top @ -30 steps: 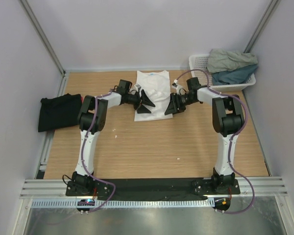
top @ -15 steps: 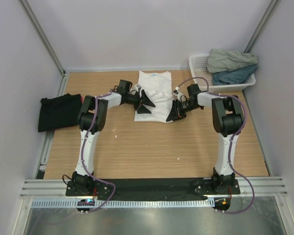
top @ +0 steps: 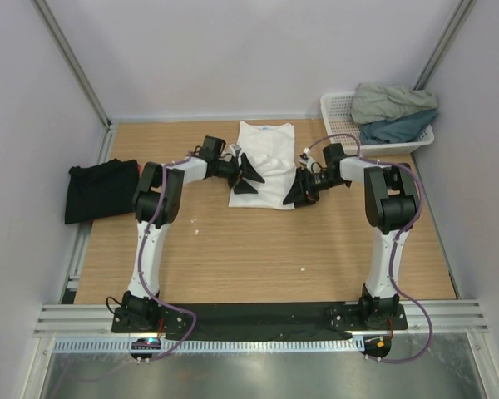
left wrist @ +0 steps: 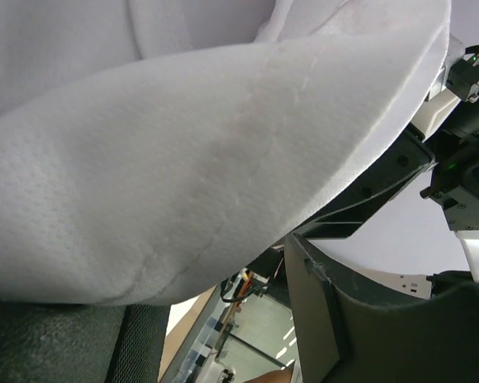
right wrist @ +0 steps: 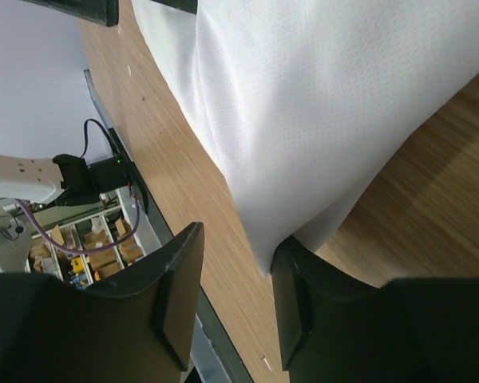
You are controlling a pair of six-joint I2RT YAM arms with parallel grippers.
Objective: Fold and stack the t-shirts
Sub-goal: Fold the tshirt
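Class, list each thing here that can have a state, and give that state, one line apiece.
white t-shirt, partly folded, flat on the table
black t-shirt, folded, at the table's left edge
grey-green t-shirt, crumpled in the basket
teal t-shirt, crumpled, beneath the grey-green one
basket, upright, holding both
left gripper, open, white cloth against it
right gripper, open at the white t-shirt's edge

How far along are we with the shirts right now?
Looks done: the black t-shirt lies folded at far left. In hand: the white t-shirt, partly folded in the centre, with the left gripper and right gripper open at its two sides. Left: the grey-green t-shirt and teal t-shirt are heaped in the basket, and nothing is stacked.
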